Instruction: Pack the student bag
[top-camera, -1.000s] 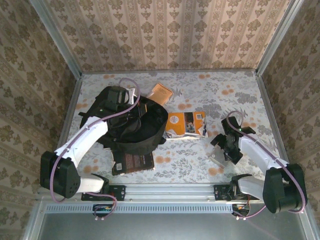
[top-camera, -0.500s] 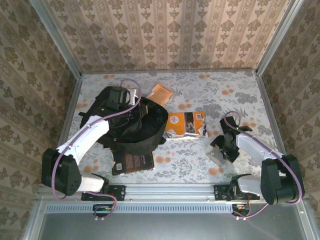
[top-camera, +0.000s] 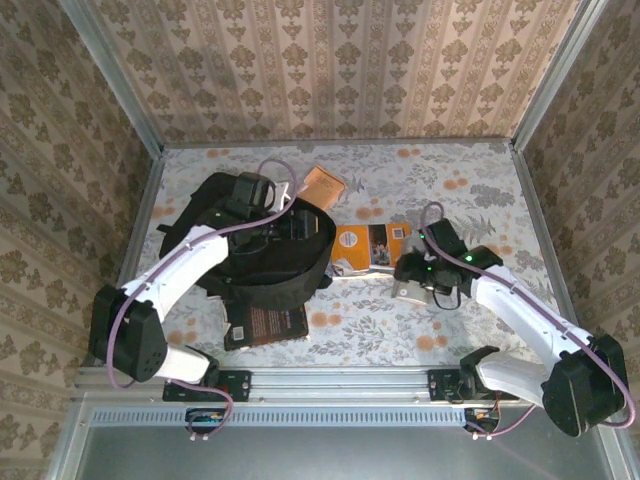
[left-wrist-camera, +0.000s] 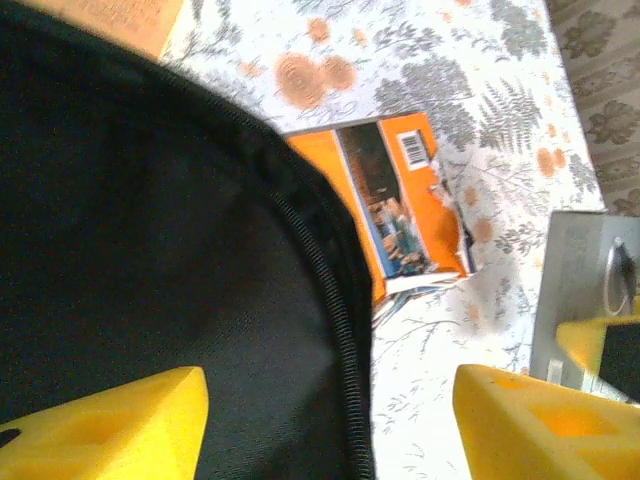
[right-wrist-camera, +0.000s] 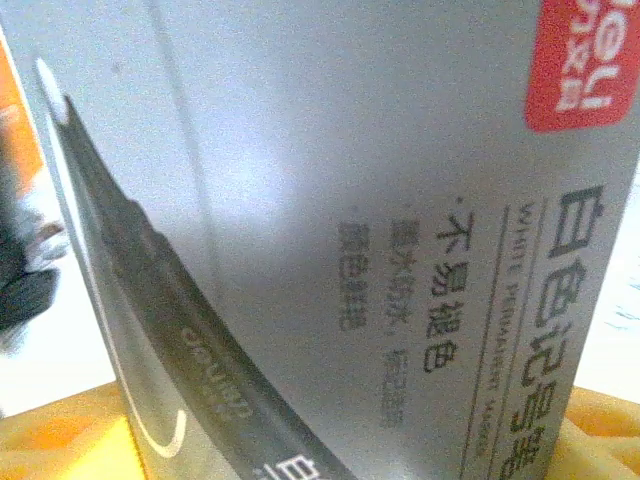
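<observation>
The student bag is a black backpack lying on the left half of the table, and its zip edge runs between my left fingers. My left gripper hangs open over the bag's right rim, with the yellow pads wide apart and holding nothing. My right gripper is shut on a grey marker box with a red label. It holds the box just right of an orange book. The box also edges into the left wrist view.
A dark-covered book lies at the near edge in front of the bag. A small orange booklet rests behind the bag. Metal rails and patterned walls bound the flowered tabletop, with bare room at the back right.
My left gripper has opened over the bag's rim. My right arm has swung left and forward toward the orange book, carrying the grey box.
</observation>
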